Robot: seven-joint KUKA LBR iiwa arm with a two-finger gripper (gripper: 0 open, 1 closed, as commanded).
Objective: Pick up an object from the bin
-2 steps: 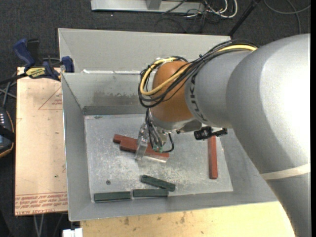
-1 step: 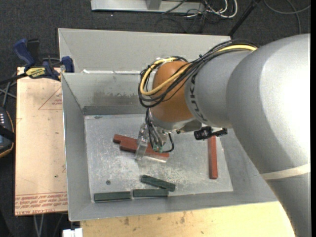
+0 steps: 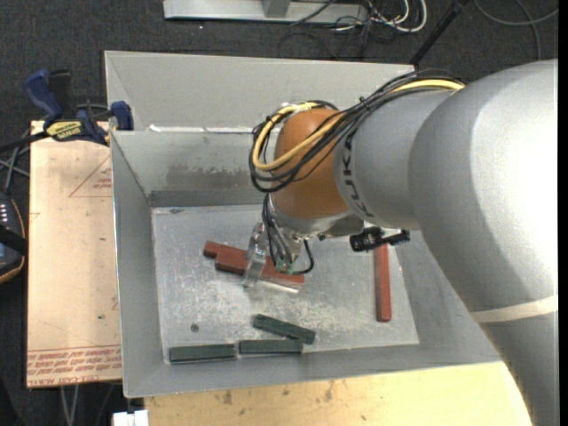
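Note:
My gripper (image 3: 260, 267) is low in the middle of the bin, right on top of a reddish-brown bar (image 3: 227, 256) that lies slanted on the floor. The bar's left end sticks out to the gripper's left. A lighter red end (image 3: 289, 280) shows on its right, and the stretch between is hidden under the gripper. A dark green bar (image 3: 284, 327) lies a little in front of the gripper, apart from it.
A long red bar (image 3: 382, 282) lies almost upright in the view by the bin's right wall. Two more dark green bars (image 3: 202, 353) (image 3: 271, 347) lie end to end along the front wall. The arm and its orange cover overhang the right half of the bin.

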